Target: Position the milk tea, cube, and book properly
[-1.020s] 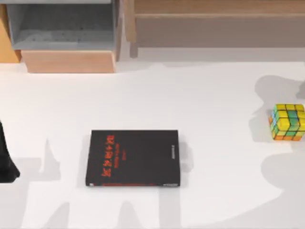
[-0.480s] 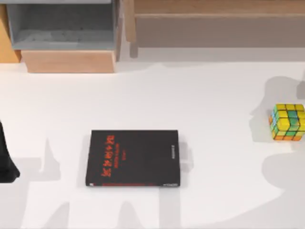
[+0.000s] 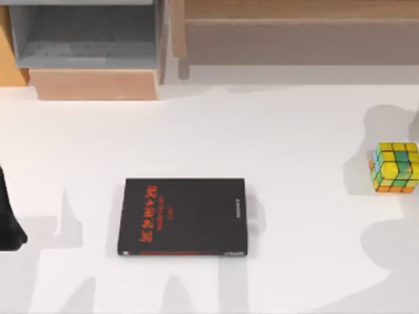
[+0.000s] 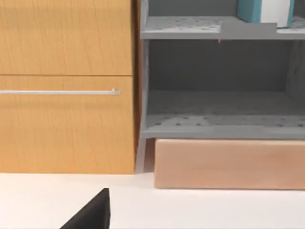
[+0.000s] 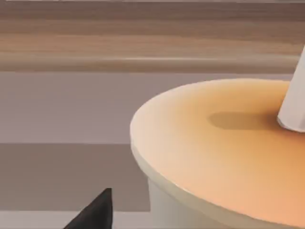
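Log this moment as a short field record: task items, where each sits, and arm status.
book: book lies flat on the white table, left of centre, black cover up
cube: cube stands near the table's right edge, apart from the book
milk tea: cup lid with straw, close before the right wrist camera
left arm: dark part at the table's left edge
shelf: grey open shelf at the back left

On my feed the white bench runs back to wooden furniture along its far edge. At the far left corner I see a grey open shelf unit sitting over a pale wood base block, and the left wrist view puts an orange-brown cabinet front with a thin metal handle bar beside it. A long, low wooden shelf lines the far edge toward the right.
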